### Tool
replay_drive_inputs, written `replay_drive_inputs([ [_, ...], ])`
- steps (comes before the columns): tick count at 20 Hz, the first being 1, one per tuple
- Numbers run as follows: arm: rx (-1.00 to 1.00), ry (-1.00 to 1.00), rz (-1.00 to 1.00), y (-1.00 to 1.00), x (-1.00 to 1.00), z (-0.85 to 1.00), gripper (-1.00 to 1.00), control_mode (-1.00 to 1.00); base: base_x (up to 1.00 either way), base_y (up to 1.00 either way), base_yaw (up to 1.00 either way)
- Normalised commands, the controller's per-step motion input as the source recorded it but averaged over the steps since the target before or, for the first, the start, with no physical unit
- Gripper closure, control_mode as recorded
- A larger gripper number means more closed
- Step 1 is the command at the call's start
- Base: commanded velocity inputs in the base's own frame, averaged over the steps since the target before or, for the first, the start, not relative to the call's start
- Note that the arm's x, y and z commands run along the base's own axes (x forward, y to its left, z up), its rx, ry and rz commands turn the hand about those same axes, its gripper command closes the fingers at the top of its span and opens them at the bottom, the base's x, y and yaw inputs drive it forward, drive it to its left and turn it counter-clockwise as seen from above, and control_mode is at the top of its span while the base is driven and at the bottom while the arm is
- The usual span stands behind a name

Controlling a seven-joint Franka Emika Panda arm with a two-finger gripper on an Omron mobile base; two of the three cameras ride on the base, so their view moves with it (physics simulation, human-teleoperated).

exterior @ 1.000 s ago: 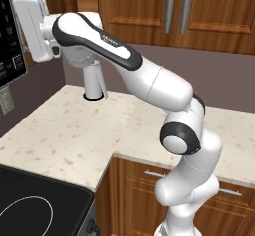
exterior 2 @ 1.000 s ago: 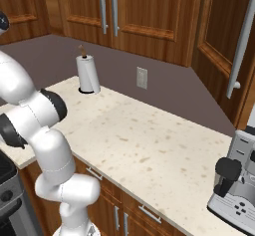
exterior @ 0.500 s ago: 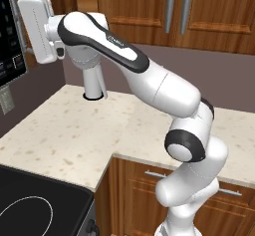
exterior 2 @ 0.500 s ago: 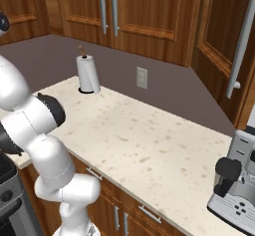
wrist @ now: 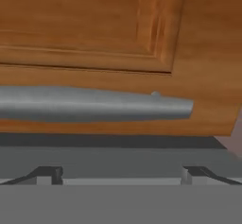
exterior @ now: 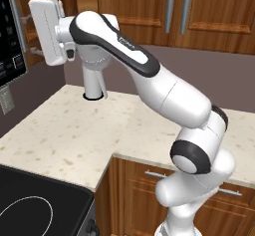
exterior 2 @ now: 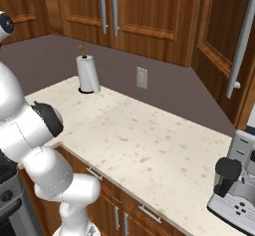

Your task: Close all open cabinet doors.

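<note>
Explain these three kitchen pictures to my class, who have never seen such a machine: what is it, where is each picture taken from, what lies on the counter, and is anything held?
The white jointed machine is a robot arm in a computer-drawn kitchen. Two pictures come from cameras behind it, left and right. The third looks out from its hand: the gripper has two dark tips wide apart, holding nothing, close before a wooden cabinet door with a silver bar handle. On the speckled counter stand a paper towel roll and, at the right, a coffee machine. A black stovetop lies at the lower left of the left picture.
</note>
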Motion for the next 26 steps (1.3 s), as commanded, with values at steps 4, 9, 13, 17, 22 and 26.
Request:
replay_drive_inputs([
  [4,0.0,0.04,0.0,-0.39,-0.18,0.0,-1.0,-1.0,0.0,0.0,0.0],
  [9,0.0,0.04,0.0,-0.42,-0.23,0.0,-1.0,-1.0,0.0,0.0,0.0],
  [13,0.0,0.04,0.0,-0.5,-0.25,0.0,-1.0,-1.0,0.0,0.0,0.0],
  [17,0.0,0.06,0.0,-0.51,-0.23,0.0,-1.0,-1.0,0.0,0.0,0.0],
  [22,0.0,0.05,0.0,-0.52,-0.23,0.0,-1.0,-1.0,0.0,0.0,0.0],
  [26,-0.01,0.07,0.0,-0.52,-0.25,0.0,-1.0,-1.0,0.0,0.0,0.0],
])
